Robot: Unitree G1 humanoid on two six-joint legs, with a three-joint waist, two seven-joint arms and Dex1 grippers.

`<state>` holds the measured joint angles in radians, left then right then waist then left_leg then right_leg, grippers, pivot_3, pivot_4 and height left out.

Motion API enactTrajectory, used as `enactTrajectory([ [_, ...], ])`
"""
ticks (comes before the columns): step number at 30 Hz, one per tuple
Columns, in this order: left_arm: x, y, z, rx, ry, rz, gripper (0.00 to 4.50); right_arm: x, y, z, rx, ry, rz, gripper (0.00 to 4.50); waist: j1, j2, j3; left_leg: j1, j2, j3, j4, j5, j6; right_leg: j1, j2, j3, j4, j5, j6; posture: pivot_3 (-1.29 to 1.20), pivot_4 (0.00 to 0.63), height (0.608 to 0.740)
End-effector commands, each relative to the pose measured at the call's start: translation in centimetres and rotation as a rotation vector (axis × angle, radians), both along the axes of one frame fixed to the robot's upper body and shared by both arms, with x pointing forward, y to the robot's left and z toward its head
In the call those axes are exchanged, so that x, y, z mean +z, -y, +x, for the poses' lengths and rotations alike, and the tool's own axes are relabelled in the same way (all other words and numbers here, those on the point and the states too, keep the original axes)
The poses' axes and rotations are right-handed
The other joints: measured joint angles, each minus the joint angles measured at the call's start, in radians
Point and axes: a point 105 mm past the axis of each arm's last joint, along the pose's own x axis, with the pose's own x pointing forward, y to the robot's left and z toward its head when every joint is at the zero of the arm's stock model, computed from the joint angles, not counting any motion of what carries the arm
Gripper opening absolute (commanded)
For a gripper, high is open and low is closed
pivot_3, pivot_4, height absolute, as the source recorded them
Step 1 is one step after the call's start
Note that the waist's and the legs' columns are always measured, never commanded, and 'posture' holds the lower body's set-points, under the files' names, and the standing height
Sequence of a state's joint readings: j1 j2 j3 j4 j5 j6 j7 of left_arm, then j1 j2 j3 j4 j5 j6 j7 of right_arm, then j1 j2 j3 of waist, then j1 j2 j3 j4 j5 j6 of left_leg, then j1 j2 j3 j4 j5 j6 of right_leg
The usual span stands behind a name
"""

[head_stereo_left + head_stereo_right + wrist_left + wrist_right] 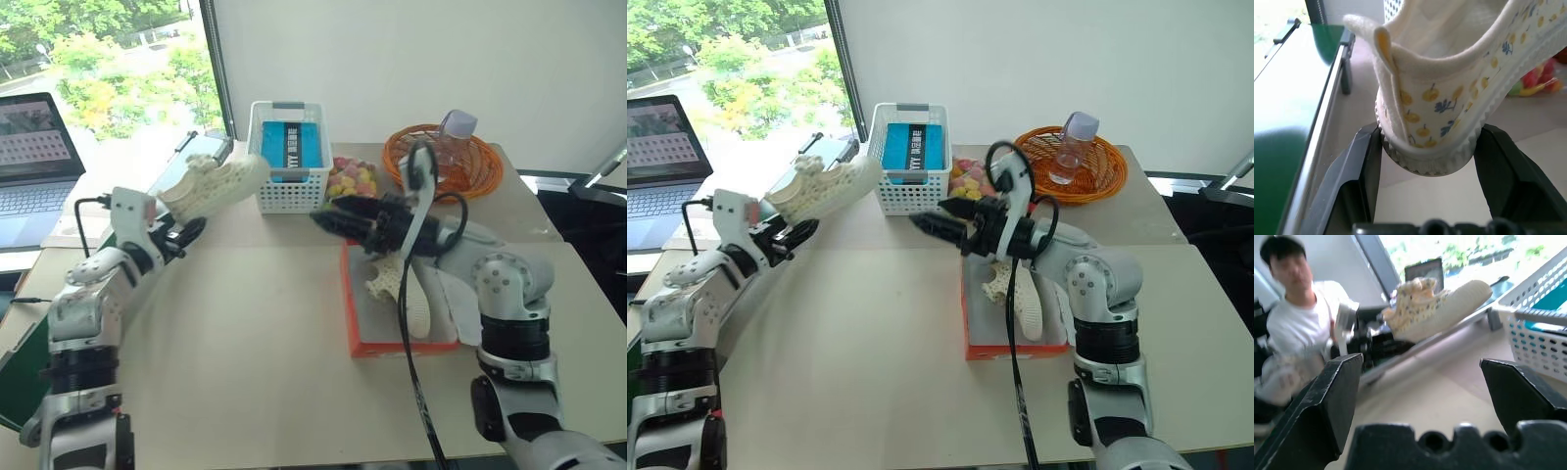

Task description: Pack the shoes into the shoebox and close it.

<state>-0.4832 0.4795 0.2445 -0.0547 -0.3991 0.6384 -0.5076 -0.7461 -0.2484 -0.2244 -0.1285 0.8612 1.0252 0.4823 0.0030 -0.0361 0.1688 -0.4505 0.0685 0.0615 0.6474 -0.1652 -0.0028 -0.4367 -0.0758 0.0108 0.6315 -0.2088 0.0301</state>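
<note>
The left gripper (186, 231) pinches a cream shoe (214, 183) by the heel above the counter (255, 333), while the right gripper's (933, 226) fingers stand spread beside the shoebox (392, 343) holding the other shoe (404, 290); next, likely carrying it across.

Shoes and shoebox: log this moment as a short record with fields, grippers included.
held shoe: cream, lifted clear of the table, heel clamped in the left gripper
second shoe: lying in the shoebox
shoebox: red-orange, open, on the table
left gripper: shut on the held shoe, holding it by the heel
right gripper: open, holds nothing, above the shoebox, pointing toward the held shoe
</note>
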Motion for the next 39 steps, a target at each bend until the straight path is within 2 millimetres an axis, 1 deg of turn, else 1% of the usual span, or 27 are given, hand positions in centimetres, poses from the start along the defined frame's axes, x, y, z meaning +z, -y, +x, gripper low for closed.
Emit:
enactTrajectory([
  [1,3.4,4.7,-0.4,-0.085,0.1,-0.066,2.32,2.4,1.0,0.6,-0.051,-0.03,0.15,4.5,0.0,0.0,0.0,0.0,0.0,0.0,0.0,0.0,0.0,0.0,0.0,0.0,0.0,0.0,0.0,0.0,0.15,0.74],
  [3,4.1,7.4,-0.5,-0.137,0.119,-0.101,2.32,3.1,1.6,1.2,-0.096,-0.059,0.227,4.5,-0.002,0.0,0.0,0.0,0.0,0.0,0.0,0.0,0.0,0.0,0.0,0.0,0.0,0.0,0.0,0.0,0.15,0.74],
  [5,5.0,9.6,-0.6,-0.166,0.132,-0.154,2.32,3.6,2.2,2.0,-0.144,-0.097,0.301,4.5,-0.003,0.0,0.0,0.0,0.0,0.0,0.0,0.0,0.0,0.0,0.0,0.001,0.0,0.0,0.0,0.0,0.15,0.74],
  [7,5.4,10.9,-0.9,-0.187,0.134,-0.181,2.32,3.7,2.6,2.3,-0.175,-0.118,0.322,4.5,-0.004,0.0,0.0,0.0,-0.001,0.0,0.0,0.0,0.0,0.0,0.0,0.001,0.0,0.0,0.001,0.0,0.15,0.74],
  [9,5.4,11.9,-1.2,-0.207,0.126,-0.199,2.32,3.7,2.9,2.5,-0.198,-0.122,0.32,4.5,-0.007,0.0,0.0,0.0,-0.001,0.0,0.0,0.0,0.001,0.0,0.0,0.001,0.0,0.0,0.001,0.0,0.15,0.74],
  [16,4.8,14.3,-2.4,-0.261,0.086,-0.238,2.32,3.9,3.3,3.0,-0.242,-0.127,0.335,4.5,-0.019,0.0,0.0,0.0,-0.001,0.0,0.0,0.0,0.001,0.0,0.001,0.002,0.0,0.0,0.001,0.0,0.15,0.74],
  [18,4.8,14.2,-2.5,-0.254,0.082,-0.249,2.32,4.0,3.4,3.1,-0.248,-0.13,0.347,4.01,-0.019,0.0,0.0,0.0,-0.001,0.0,0.0,0.0,0.001,0.0,0.001,0.002,0.0,0.0,0.001,0.0,0.15,0.74],
  [19,4.8,14.1,-2.5,-0.249,0.081,-0.254,2.32,4.0,3.5,3.1,-0.247,-0.13,0.35,3.88,-0.019,0.0,0.0,0.0,-0.001,0.0,0.0,0.0,0.001,0.0,0.001,0.002,-0.001,0.0,0.001,0.0,0.15,0.74],
  [20,4.8,14.1,-2.5,-0.246,0.081,-0.255,2.32,4.0,3.4,3.1,-0.244,-0.128,0.347,3.46,-0.019,0.0,0.0,0.0,-0.001,0.0,0.0,0.0,0.001,0.0,0.001,0.002,-0.001,0.0,0.001,0.0,0.15,0.74],
  [22,4.9,13.9,-2.5,-0.238,0.078,-0.265,2.32,4.0,3.4,3.2,-0.254,-0.129,0.341,2.93,-0.019,0.0,0.0,0.0,-0.001,-0.001,0.0,0.0,0.001,0.0,0.001,0.002,-0.001,0.0,0.001,0.0,0.15,0.74],
  [24,4.9,13.9,-2.5,-0.231,0.077,-0.264,2.32,3.9,3.4,3.3,-0.261,-0.13,0.337,2.13,-0.018,0.0,0.0,0.0,-0.001,-0.001,0.0,0.0,0.001,0.0,0.001,0.002,-0.001,0.0,0.001,0.0,0.15,0.74],
  [29,4.5,14.0,-2.9,-0.247,0.059,-0.253,2.32,3.9,3.6,3.6,-0.287,-0.129,0.319,0.8,-0.018,0.0,0.0,0.0,-0.001,-0.001,0.0,0.0,0.001,0.0,0.001,0.002,-0.001,0.0,0.001,0.0,0.15,0.74],
  [31,4.1,13.4,-3.6,-0.293,0.04,-0.27,3.23,4.1,4.2,3.8,-0.303,-0.115,0.304,0.57,-0.019,0.0,0.0,0.0,-0.001,-0.001,0.0,0.0,0.001,0.0,0.001,0.002,-0.001,0.0,0.001,0.0,0.15,0.74],
  [32,3.8,13.2,-3.8,-0.307,0.029,-0.246,3.46,4.3,4.6,3.8,-0.313,-0.105,0.295,0.55,-0.019,0.0,0.0,0.0,-0.001,-0.001,0.0,0.0,0.001,0.0,0.001,0.002,-0.001,0.0,0.001,0.0,0.15,0.74],
  [34,2.5,12.1,-4.3,-0.316,-0.006,-0.161,4.29,4.8,5.4,3.9,-0.333,-0.066,0.253,0.51,-0.019,0.001,0.0,0.0,-0.001,-0.001,0.0,0.0,0.001,0.0,0.001,0.002,-0.001,0.0,0.001,0.0,0.15,0.74],
  [35,2.0,11.3,-4.4,-0.318,-0.026,-0.137,4.47,5.1,5.9,3.9,-0.337,-0.053,0.236,0.51,-0.019,0.001,0.0,0.0,-0.001,-0.001,0.0,0.0,0.001,-0.001,0.001,0.002,-0.001,0.0,0.001,0.0,0.15,0.74],
  [37,0.9,9.8,-4.9,-0.329,-0.064,-0.108,4.5,6.0,6.7,3.8,-0.33,-0.021,0.19,0.49,-0.019,0.002,0.001,0.0,-0.001,0.0,0.0,0.0,0.001,-0.001,0.001,0.002,-0.001,0.0,0.001,0.0,0.15,0.74],
  [39,0.2,8.7,-5.0,-0.324,-0.084,-0.068,4.5,6.6,7.2,3.8,-0.314,-0.002,0.145,0.49,-0.019,0.002,0.001,0.0,-0.001,0.0,0.0,0.0,0.001,-0.001,0.001,0.003,-0.001,0.0,0.001,0.0,0.15,0.74],
])
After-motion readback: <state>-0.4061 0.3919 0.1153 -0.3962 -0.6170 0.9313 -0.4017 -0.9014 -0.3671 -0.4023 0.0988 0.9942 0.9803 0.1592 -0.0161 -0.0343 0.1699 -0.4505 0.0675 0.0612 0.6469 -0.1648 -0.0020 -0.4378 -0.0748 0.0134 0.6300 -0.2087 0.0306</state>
